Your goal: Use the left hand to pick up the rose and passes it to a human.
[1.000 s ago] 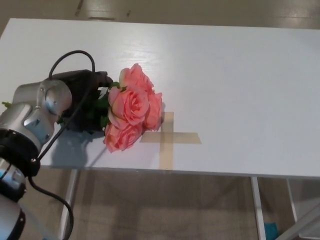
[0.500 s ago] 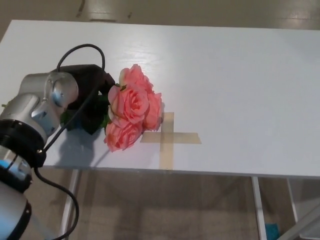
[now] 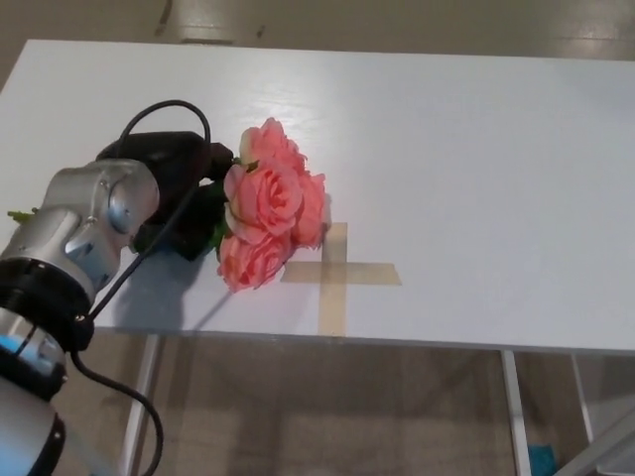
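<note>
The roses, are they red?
No, the roses are salmon pink, held by the left hand near the tan tape cross.

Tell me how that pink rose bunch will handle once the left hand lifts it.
The rose looks artificial, so probably light. Its four blooms sit well beyond the left hand, so they may droop or swing. The petals look soft; brushing the table would likely bend, not break, them.

Matt white table (image 3: pixel 476 149), papery tape cross (image 3: pixel 334 273), soft cloth-like rose (image 3: pixel 266 203).

the rose (image 3: pixel 266 203) stem is hidden behind the left hand (image 3: pixel 177 193) (its fingers mostly hidden too).
</note>
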Available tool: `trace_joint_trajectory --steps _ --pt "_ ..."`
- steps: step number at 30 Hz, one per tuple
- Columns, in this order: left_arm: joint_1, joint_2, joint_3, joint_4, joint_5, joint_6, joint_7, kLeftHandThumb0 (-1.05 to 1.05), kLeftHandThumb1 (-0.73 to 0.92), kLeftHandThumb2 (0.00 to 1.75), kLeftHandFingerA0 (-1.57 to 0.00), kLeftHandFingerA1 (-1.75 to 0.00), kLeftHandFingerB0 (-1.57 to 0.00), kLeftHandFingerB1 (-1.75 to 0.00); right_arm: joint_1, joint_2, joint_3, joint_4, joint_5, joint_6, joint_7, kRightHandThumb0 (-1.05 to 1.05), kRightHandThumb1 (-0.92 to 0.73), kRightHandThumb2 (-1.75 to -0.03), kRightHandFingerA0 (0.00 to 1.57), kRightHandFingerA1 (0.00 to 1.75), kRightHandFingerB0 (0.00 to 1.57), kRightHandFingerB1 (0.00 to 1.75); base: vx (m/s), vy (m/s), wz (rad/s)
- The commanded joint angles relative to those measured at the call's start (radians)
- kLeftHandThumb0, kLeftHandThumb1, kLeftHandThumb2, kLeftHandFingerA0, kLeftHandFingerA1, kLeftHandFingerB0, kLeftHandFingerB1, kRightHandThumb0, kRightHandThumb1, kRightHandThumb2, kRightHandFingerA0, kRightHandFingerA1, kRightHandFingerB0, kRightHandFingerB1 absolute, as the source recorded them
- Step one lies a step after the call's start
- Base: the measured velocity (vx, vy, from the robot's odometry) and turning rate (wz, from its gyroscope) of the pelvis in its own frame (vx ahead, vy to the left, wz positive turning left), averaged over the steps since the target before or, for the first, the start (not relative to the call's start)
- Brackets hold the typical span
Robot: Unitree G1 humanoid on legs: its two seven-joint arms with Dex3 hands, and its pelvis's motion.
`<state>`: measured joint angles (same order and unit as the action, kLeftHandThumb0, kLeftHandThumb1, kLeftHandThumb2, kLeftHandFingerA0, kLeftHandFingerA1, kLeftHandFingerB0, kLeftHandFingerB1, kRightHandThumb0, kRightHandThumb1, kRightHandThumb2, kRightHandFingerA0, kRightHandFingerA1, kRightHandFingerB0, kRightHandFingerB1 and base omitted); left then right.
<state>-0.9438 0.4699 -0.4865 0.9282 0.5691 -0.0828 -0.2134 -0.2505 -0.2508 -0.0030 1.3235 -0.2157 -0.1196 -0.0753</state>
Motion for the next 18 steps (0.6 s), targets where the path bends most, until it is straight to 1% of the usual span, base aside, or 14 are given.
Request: trace_joint_trajectory --steps 1,3,4,5,6,7,8,9,11,12,13,14,17,18 --pt "0.034 -0.022 0.09 -0.054 -0.051 -0.024 0.075 -0.22 0.81 0.64 -0.9 -0.85 -0.72 -0.45 0.009 -0.004 -0.002 0.001 0.007 0.002 0.01 -0.32 -0.71 -0.62 0.65 0.42 0.51 0.38 0.0 0.0 0.0" --pt "0.028 -0.028 0.125 -0.064 -0.06 -0.034 0.094 -0.21 0.81 0.65 -0.79 -1.26 -0.86 -0.56 0.0 -0.004 -0.003 0.001 0.007 0.005 0.011 -0.32 -0.71 -0.62 0.65 0.42 0.51 0.38 0.0 0.0 0.0" --pt "0.031 -0.03 0.145 -0.075 -0.066 -0.038 0.097 -0.21 0.81 0.65 -0.79 -1.26 -0.86 -0.56 0.002 -0.002 -0.002 0.002 0.006 0.005 0.01 -0.32 -0.71 -0.62 0.65 0.42 0.51 0.38 0.0 0.0 0.0" --pt "0.033 -0.028 0.178 -0.108 -0.083 -0.039 0.107 -0.19 0.81 0.66 -0.67 -1.48 -0.83 -0.77 0.009 -0.001 0.001 0.002 0.003 0.002 0.008 -0.32 -0.71 -0.62 0.65 0.42 0.51 0.38 0.0 0.0 0.0" --pt "0.037 -0.03 0.191 -0.121 -0.083 -0.04 0.113 -0.19 0.81 0.65 -0.63 -1.52 -0.82 -0.8 0.011 -0.001 0.0 0.002 0.003 0.001 0.008 -0.32 -0.71 -0.62 0.65 0.42 0.51 0.38 0.0 0.0 0.0" --pt "0.043 -0.032 0.204 -0.135 -0.086 -0.041 0.118 -0.18 0.82 0.65 -0.62 -1.53 -0.86 -0.69 0.015 -0.001 0.0 0.002 0.003 0.0 0.007 -0.32 -0.71 -0.62 0.65 0.42 0.51 0.38 0.0 0.0 0.0" --pt "0.048 -0.033 0.214 -0.146 -0.089 -0.042 0.121 -0.18 0.82 0.65 -0.62 -1.53 -0.86 -0.69 0.018 -0.001 0.0 0.002 0.004 -0.001 0.007 -0.32 -0.71 -0.62 0.65 0.42 0.51 0.38 0.0 0.0 0.0" --pt "0.055 -0.036 0.231 -0.163 -0.094 -0.048 0.131 -0.19 0.82 0.64 -0.65 -1.41 -0.87 -0.63 0.02 -0.001 0.0 0.002 0.004 0.0 0.006 -0.32 -0.71 -0.62 0.66 0.43 0.51 0.38 0.0 0.0 0.0" --pt "0.061 -0.039 0.245 -0.175 -0.09 -0.049 0.133 -0.19 0.82 0.64 -0.65 -1.41 -0.87 -0.63 0.021 -0.001 0.0 0.002 0.004 0.0 0.006 -0.32 -0.71 -0.62 0.66 0.43 0.51 0.38 0.0 0.0 0.0" --pt "0.064 -0.04 0.285 -0.186 -0.131 -0.072 0.134 -0.18 0.82 0.64 -0.82 -0.74 -0.82 -0.51 0.019 -0.001 0.0 0.004 0.003 0.004 0.007 -0.32 -0.71 -0.62 0.67 0.43 0.5 0.38 0.0 0.0 0.0" --pt "0.065 -0.041 0.292 -0.189 -0.134 -0.074 0.133 -0.18 0.82 0.64 -0.82 -0.74 -0.82 -0.51 0.019 -0.001 0.0 0.004 0.003 0.004 0.007 -0.32 -0.71 -0.62 0.67 0.43 0.5 0.38 0.0 0.0 0.0" --pt "0.061 -0.043 0.302 -0.192 -0.141 -0.071 0.129 -0.18 0.82 0.64 -0.84 -0.88 -0.84 -0.54 0.016 -0.002 -0.002 0.005 0.004 0.006 0.009 -0.32 -0.71 -0.62 0.66 0.43 0.5 0.38 0.0 0.0 0.0" --pt "0.056 -0.049 0.323 -0.198 -0.148 -0.067 0.119 -0.18 0.82 0.64 -0.84 -0.88 -0.84 -0.54 0.011 -0.004 -0.004 0.005 0.006 0.008 0.011 -0.32 -0.71 -0.62 0.66 0.43 0.5 0.38 0.0 0.0 0.0" --pt "0.049 -0.051 0.337 -0.2 -0.161 -0.058 0.107 -0.18 0.82 0.65 -0.84 -1.18 -0.84 -0.72 0.01 -0.004 -0.004 0.005 0.006 0.007 0.012 -0.32 -0.71 -0.62 0.66 0.43 0.5 0.38 0.0 0.0 0.0"
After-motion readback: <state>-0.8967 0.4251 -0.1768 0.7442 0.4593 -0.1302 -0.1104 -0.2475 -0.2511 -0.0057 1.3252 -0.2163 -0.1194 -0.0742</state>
